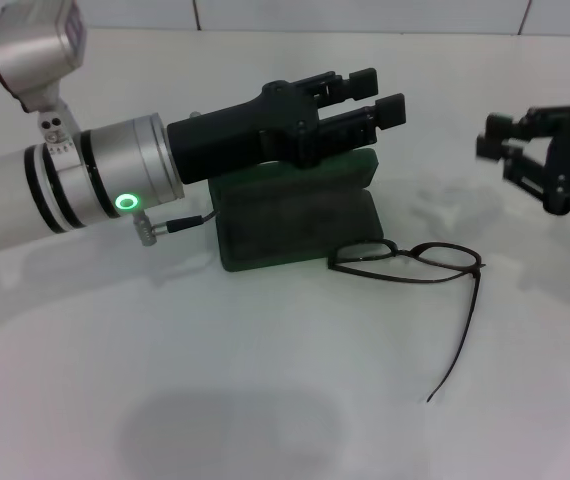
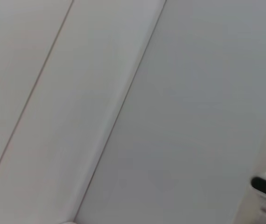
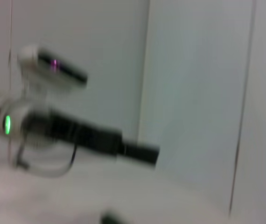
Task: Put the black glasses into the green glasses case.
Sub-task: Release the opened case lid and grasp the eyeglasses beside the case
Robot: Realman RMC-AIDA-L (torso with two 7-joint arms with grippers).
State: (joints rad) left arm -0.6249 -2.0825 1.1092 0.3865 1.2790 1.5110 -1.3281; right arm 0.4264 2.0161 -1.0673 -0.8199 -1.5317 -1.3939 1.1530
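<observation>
1. Leftmost, my left arm reaches in level from the tabletop's left edge, a green ring lit on its wrist; my left gripper hovers over the back of the green glasses case, its two black fingers apart with a wide gap, holding nothing.
2. Below it, the green glasses case lies open around the middle of the white tabletop, toward the far edge — its lid stands up at the back behind my left gripper and its dark-lined tray faces up.
3. Just beside the case's near right corner lie the black glasses, outside the case and flat on the tabletop. The left lens rim sits close against that corner; whether it touches I cannot tell. One temple arm is folded out and runs toward the near edge, ending in a curved tip.
4. Farthest right, my right gripper hangs above the tabletop near the right edge, well apart from the glasses and the case — its fingers are nearly closed and hold nothing.
5. From my right wrist I see my left arm against the wall; my left wrist view shows mostly pale wall.
</observation>
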